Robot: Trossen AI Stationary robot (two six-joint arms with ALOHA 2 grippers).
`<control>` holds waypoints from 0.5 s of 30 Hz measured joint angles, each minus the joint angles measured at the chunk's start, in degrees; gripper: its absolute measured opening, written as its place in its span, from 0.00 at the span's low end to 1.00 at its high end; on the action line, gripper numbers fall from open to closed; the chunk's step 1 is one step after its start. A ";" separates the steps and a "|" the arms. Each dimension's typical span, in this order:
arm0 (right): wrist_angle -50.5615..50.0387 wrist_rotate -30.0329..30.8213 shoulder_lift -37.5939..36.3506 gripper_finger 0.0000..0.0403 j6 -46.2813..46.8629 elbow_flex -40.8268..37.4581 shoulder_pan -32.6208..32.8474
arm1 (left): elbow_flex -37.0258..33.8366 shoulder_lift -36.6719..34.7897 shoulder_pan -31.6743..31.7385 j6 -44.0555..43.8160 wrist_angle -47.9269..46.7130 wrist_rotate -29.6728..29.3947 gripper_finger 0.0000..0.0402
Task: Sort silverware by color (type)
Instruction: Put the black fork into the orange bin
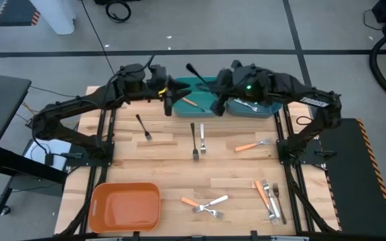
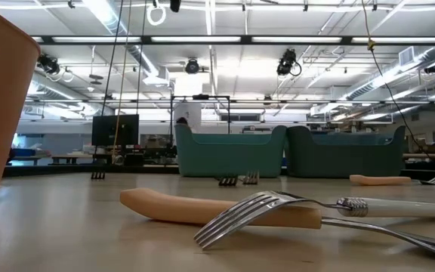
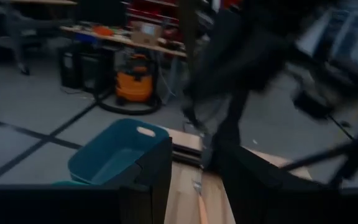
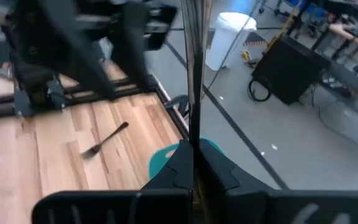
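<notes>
We are in a large robotics lab or industrial workshop, with a grey concrete floor (image 1: pixel 246 27) marked by dark tape lines. Long strip lights (image 2: pixel 202 39) and exposed ducts run along a high open ceiling. Beyond the wooden work table (image 1: pixel 173 171) we see cluttered benches (image 3: pixel 123 37), an orange shop vacuum (image 3: pixel 133 87), a white bin (image 4: pixel 229 38) and loose cables (image 1: pixel 118 10).

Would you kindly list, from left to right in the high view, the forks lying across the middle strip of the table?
Black fork → black fork → silver fork → orange-handled fork.
</notes>
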 joint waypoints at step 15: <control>0.99 3.02 3.64 0.03 -2.33 -0.07 0.66 | -0.02 3.08 0.36 -6.21 5.17 -5.50 0.35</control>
